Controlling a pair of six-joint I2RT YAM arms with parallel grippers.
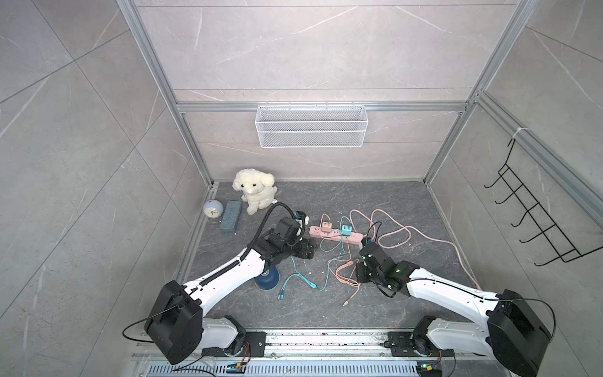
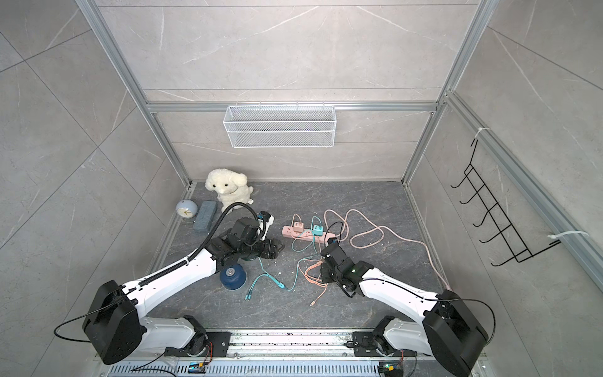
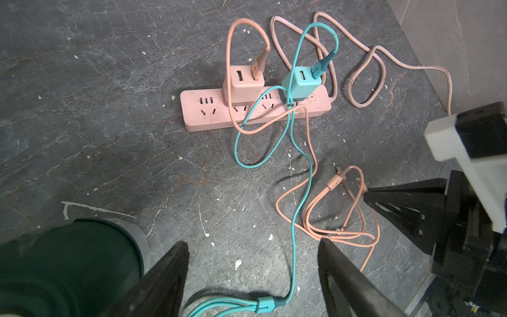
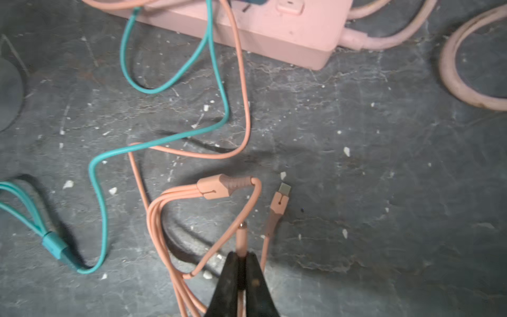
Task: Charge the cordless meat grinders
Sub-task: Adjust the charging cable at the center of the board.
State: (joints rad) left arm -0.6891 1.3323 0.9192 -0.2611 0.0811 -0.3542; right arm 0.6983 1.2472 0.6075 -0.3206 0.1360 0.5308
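Two plastic dome grinders sit 8 o'clock of the pink plastic power strip [image 1: 315, 231]: dark blue grinder [image 1: 268, 281], dark green grinder [image 3: 68, 260] beside the spread-open left gripper [image 3: 253, 243]; right gripper [image 4: 241, 256] clamps a salmon cable plug [image 4: 241, 238].

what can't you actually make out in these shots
- dark green grinder: blurred and cut by the frame edge in the left wrist view; mostly hidden under the left arm in both top views.
- dark blue grinder: charging port not visible in either top view.
- orange cable: plug type in the right gripper too blurred, right wrist view.
- clock: hands too small in both top views.
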